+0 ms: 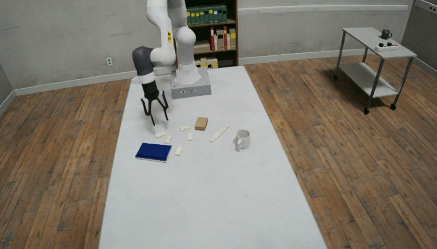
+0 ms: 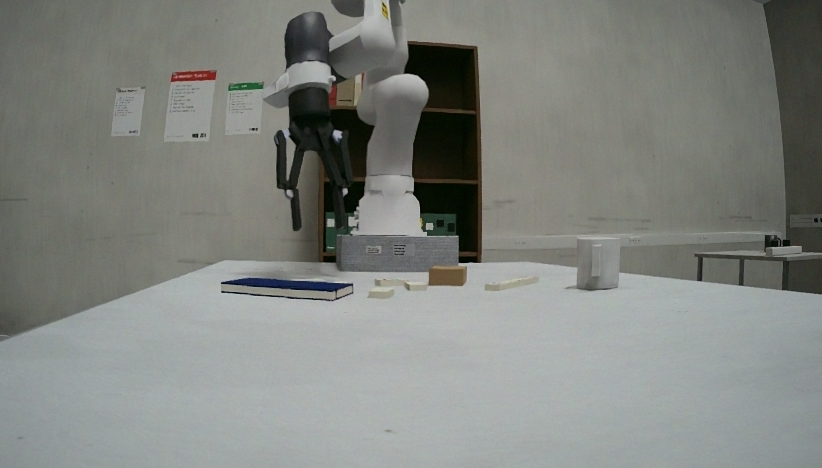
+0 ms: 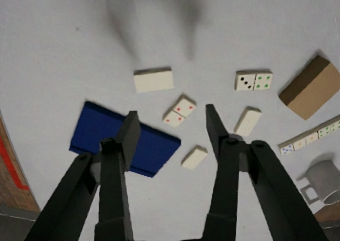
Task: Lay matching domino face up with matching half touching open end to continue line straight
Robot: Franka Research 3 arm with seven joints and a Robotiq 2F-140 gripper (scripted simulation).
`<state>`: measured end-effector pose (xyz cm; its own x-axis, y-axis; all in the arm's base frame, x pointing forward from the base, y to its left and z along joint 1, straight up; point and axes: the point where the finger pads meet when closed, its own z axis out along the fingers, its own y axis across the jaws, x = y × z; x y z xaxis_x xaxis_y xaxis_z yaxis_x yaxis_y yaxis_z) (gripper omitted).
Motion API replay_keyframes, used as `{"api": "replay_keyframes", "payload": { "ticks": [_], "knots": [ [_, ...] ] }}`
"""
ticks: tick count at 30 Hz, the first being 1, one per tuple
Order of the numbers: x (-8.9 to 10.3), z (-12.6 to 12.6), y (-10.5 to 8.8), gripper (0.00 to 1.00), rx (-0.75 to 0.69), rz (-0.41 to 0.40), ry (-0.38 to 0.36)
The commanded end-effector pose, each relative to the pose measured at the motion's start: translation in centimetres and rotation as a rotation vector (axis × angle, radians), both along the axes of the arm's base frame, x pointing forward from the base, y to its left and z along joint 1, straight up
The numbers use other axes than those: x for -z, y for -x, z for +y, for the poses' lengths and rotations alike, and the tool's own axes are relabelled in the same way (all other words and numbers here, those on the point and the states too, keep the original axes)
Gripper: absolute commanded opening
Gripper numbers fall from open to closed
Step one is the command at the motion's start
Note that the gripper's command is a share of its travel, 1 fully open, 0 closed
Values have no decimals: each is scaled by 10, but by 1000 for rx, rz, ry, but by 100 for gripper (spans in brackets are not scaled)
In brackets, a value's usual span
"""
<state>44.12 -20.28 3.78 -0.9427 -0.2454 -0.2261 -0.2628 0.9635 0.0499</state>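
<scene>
Hovering above the table (image 1: 206,194) (image 2: 424,378), my gripper (image 1: 161,122) (image 2: 320,227) (image 3: 172,118) is partly open, nothing btwn the fingers. Landmark = blue book (image 1: 153,152) (image 2: 284,288). Just beside it: a red-dotted domino (image 1: 168,139) (image 3: 179,111), face up, w/ a blank-backed one (image 1: 159,134) (image 3: 153,80) nearby. Two more face-down dominoes (image 1: 178,151) (image 2: 380,293) (image 3: 194,157) lie on the book's mug side, as does the black-and-green one (image 1: 184,128) (image 3: 254,81), face up. Further off from book: brown block (image 1: 201,123) (image 2: 447,275) (image 3: 311,87), domino line (image 1: 219,133) (image 2: 511,283) (image 3: 312,137), then mug (image 1: 243,139) (image 2: 597,263) (image 3: 324,181).
</scene>
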Motion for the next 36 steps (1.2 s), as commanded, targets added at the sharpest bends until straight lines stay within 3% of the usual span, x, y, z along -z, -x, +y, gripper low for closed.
{"api": "replay_keyframes", "payload": {
  "ticks": [1, 36],
  "knots": [
    [-2, -4, -3, 33, 275, 45, -13],
    [0, -4, -3, 33, 1136, 117, -126]
  ]
}}
